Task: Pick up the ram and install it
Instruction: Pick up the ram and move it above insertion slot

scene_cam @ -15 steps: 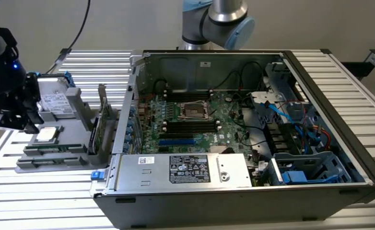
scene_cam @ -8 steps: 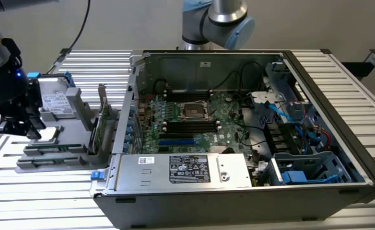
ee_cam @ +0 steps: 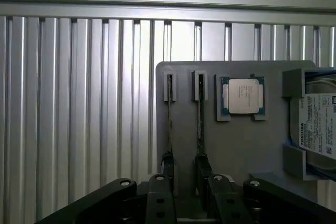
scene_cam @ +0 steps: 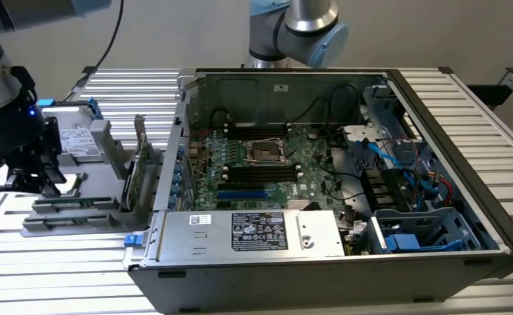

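Fingers (ee_cam: pixel 160 198) of the gripper (ee_cam: pixel 190 187) stand spread apart, holding nothing, low over the grey holder (ee_cam: pixel 236 150). The ram (ee_cam: pixel 199 124) stands on edge in a slot of that holder. Its nearer end lines up with the tip of one finger; whether they touch I cannot tell. A second stick (ee_cam: pixel 169 114) runs parallel just beside it, nearest the holder's edge. The processor (ee_cam: pixel 244 95) lies between the sticks and the hard drive (ee_cam: pixel 317 124). The holder sits on the slatted table (scene_cam: pixel 466 98), at the exterior view's left of the open computer case (scene_cam: pixel 327 262).

Silver arm (scene_cam: pixel 305 16), pale-blue joint cap (scene_cam: pixel 328 41), black fingers (ee_cam: pixel 159 199).
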